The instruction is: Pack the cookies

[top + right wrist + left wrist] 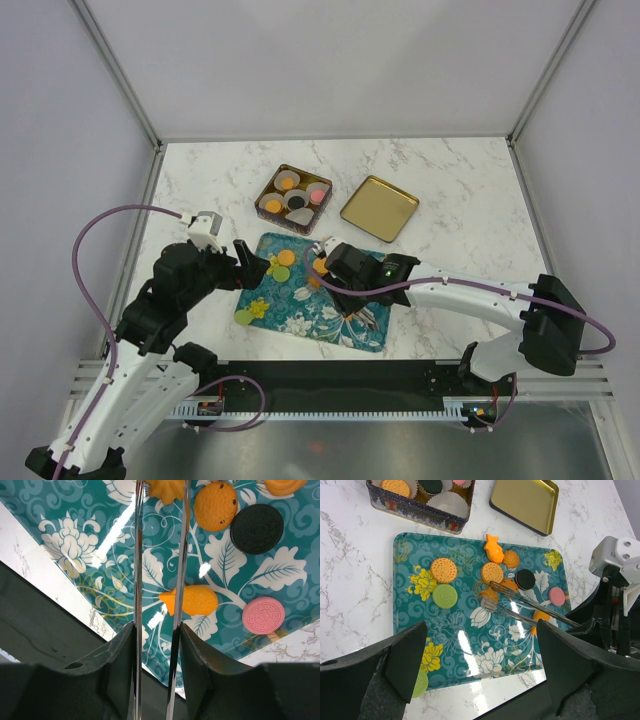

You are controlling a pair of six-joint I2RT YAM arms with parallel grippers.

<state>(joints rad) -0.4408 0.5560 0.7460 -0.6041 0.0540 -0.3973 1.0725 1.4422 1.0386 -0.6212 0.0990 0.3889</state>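
Cookies lie on a teal flowered tray [340, 320]: orange rounds [443, 570], two green ones [444, 595], a black one [525, 579], a pink one [557, 596] and an orange fish shape [494, 548]. My right gripper [156, 650] is shut on metal tongs [138, 555]. The tong tips sit on either side of an orange cookie [165, 489] near the tray's middle [490, 594]. My left gripper [477, 665] is open and empty above the tray's near-left edge. A tin [262, 196] behind the tray holds paper cups with cookies in them.
The tin's gold lid [379, 208] lies open side up to the right of the tin. A green cookie [420, 682] sits at the tray's near-left corner by my left finger. The tray rests on a marble table with walls around it.
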